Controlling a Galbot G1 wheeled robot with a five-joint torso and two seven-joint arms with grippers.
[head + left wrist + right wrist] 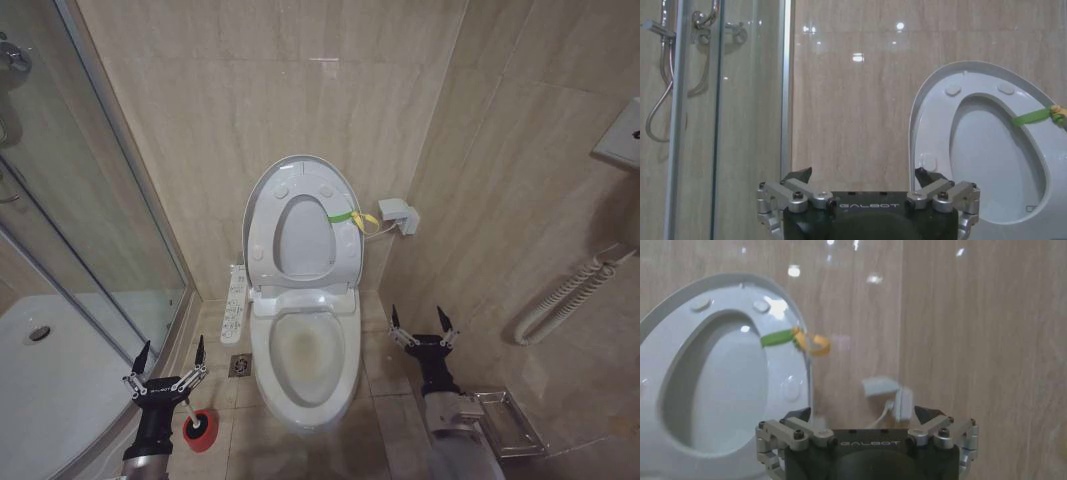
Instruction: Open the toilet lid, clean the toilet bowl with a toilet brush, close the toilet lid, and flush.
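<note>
The toilet lid (305, 240) stands raised against the back wall with the white seat ring (300, 180) folded up in front of it; a yellow-green strap (345, 217) hangs at its right edge. Below lies the open toilet bowl (305, 355), brownish stains inside. The toilet brush (200, 428) stands in its red holder on the floor left of the bowl. My left gripper (171, 357) is open, just above and left of the brush. Right of the bowl my right gripper (421, 325) is open and holds nothing. Each wrist view faces the lid (993, 160) (713, 385) beyond the open left gripper (863, 175) and right gripper (860, 414).
A glass shower door (90, 200) and white shower tray (50, 370) close off the left. A control panel (235, 303) and a floor drain (240, 366) lie beside the bowl. On the right are a wall box (397, 214), a ribbed hose (560, 300) and a metal rack (505, 420).
</note>
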